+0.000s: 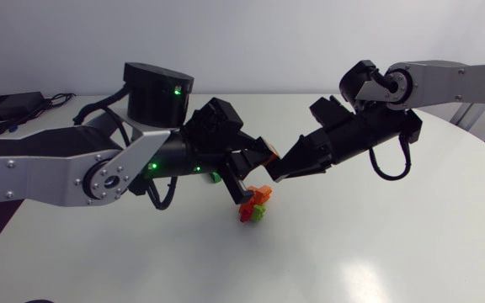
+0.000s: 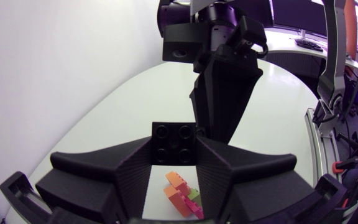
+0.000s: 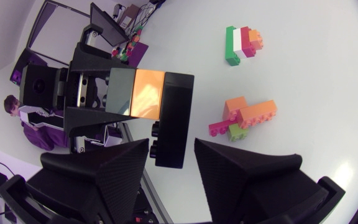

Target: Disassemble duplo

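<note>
My left gripper (image 1: 255,160) is raised over the table's middle, shut on a short stack of duplo bricks (image 1: 267,155). In the left wrist view a black studded brick (image 2: 174,144) sits clamped between its fingers. From the right wrist view the stack reads dark grey, orange (image 3: 148,93), then black (image 3: 173,118). My right gripper (image 3: 169,152) meets it head-on, with the black end brick between its fingers and thin gaps on both sides. The right gripper (image 2: 219,124) points down at the stack in the left wrist view.
Below the grippers on the white table (image 1: 377,244) lies a loose cluster of orange, pink and green bricks (image 1: 253,208) (image 3: 244,118). A green, white and red stack (image 3: 241,43) lies further off, mostly hidden behind my left gripper in the head view.
</note>
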Motion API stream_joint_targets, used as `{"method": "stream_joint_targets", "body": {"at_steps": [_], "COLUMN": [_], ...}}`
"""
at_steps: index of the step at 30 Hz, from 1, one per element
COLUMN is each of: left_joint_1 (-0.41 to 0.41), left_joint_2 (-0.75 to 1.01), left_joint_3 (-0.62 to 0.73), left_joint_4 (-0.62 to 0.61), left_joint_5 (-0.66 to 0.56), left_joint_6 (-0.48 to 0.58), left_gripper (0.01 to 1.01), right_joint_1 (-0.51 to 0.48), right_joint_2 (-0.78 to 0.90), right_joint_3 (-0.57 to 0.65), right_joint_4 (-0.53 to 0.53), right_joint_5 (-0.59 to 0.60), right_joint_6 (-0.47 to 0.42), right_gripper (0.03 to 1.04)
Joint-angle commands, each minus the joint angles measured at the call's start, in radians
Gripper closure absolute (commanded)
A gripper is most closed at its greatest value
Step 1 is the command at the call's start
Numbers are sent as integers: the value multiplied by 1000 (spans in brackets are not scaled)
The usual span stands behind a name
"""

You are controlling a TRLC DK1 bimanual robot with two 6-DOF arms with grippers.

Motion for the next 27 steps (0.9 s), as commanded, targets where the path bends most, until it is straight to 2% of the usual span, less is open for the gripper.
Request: {"method": "stream_joint_targets", "body": {"at_steps": [1, 4, 10, 15, 17, 18, 19, 21, 22, 27], "left_joint_1": [2, 4, 7, 39, 65, 70, 74, 80, 80, 80], "left_joint_2": [-24, -30, -56, -85, -97, -110, -117, -125, -124, -99], "left_joint_3": [-16, -24, -24, 25, 56, 63, 66, 62, 62, 36], "left_joint_4": [27, 34, 10, -78, -124, -133, -141, -160, -179, -226], "left_joint_5": [-7, -7, 6, 107, 153, 151, 150, 128, 104, 30], "left_joint_6": [-15, -19, -44, -87, -99, -101, -94, -70, -48, 5], "left_gripper": [726, 726, 725, 725, 725, 723, 723, 723, 723, 716], "right_joint_1": [6, 9, 29, 49, 49, 47, 38, 29, 21, 7], "right_joint_2": [1, -15, -48, -65, -74, -85, -86, -120, -124, -74], "right_joint_3": [5, -10, -53, -91, -110, -124, -122, -142, -147, -174], "right_joint_4": [-13, 5, 67, 139, 179, 218, 214, 264, 278, 257], "right_joint_5": [-10, -12, 27, 139, 231, 260, 270, 410, 441, 665], "right_joint_6": [-21, -21, -23, -23, -27, -9, -13, -7, 7, 10], "right_gripper": [726, 793, 811, 811, 810, 810, 810, 805, 805, 792]}}
